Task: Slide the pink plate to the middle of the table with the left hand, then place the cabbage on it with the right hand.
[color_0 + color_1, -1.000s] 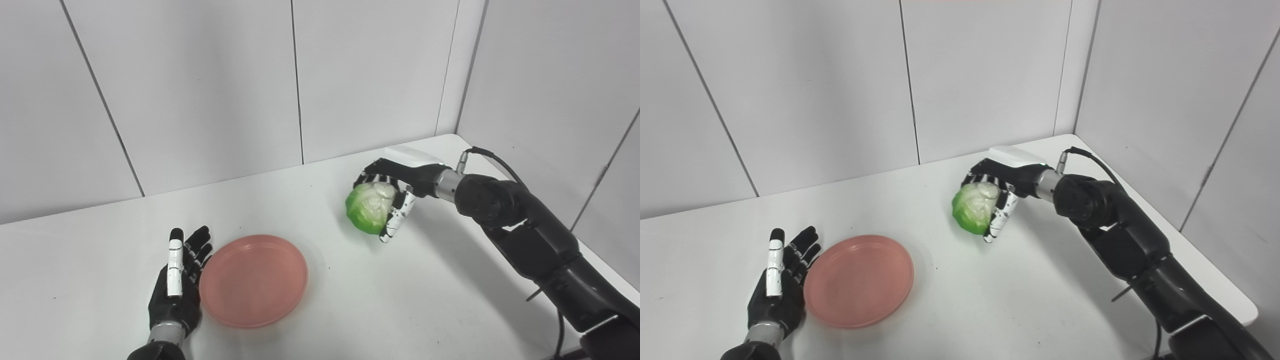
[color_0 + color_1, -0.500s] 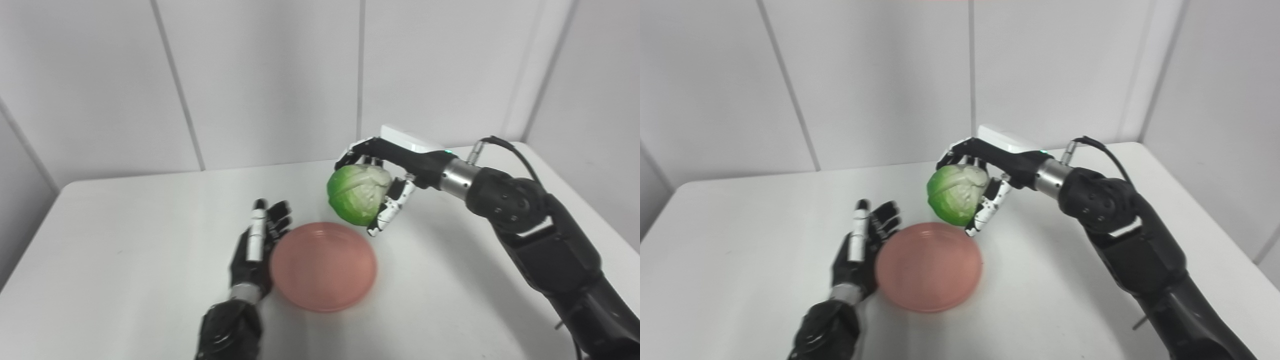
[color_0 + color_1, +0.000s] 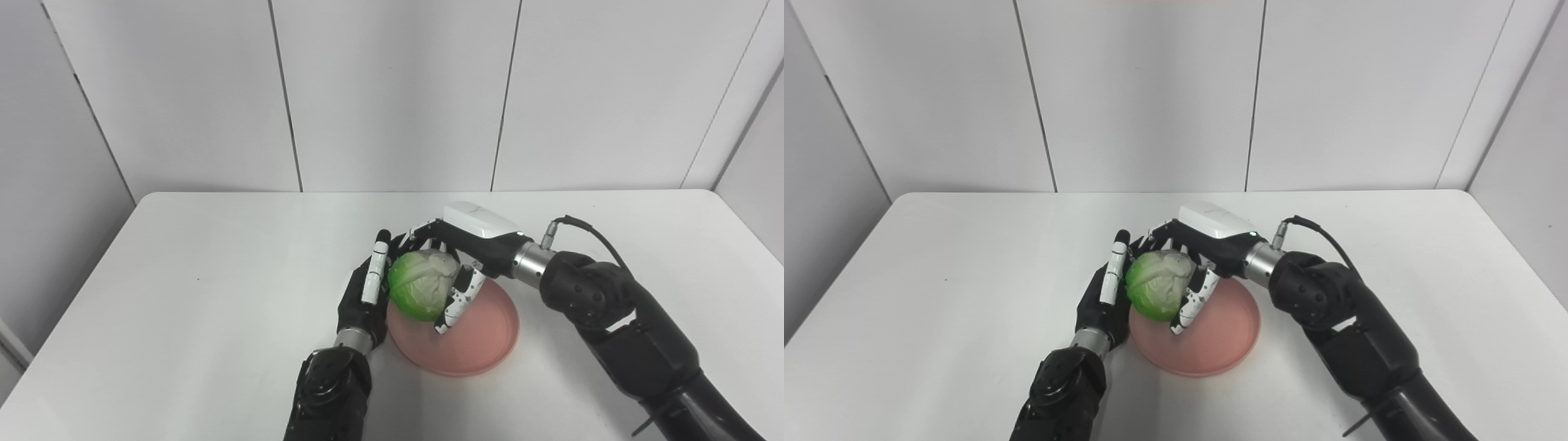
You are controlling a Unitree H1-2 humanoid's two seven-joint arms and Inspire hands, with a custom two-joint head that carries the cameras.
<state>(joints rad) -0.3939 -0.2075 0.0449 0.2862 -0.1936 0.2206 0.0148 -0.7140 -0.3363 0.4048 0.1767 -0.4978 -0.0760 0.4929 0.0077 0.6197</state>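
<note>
Right hand clasps the cabbage above the pink plate.
Lower it centrally before releasing; left hand, fingers spread flat, steadies the rim.

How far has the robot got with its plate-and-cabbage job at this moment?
Done: the round pink plate sits near the middle of the white table, the open left robot hand beside its rim. In hand: the right robot hand grips the green cabbage over the plate's left part. Left: lowering and releasing it.
</note>
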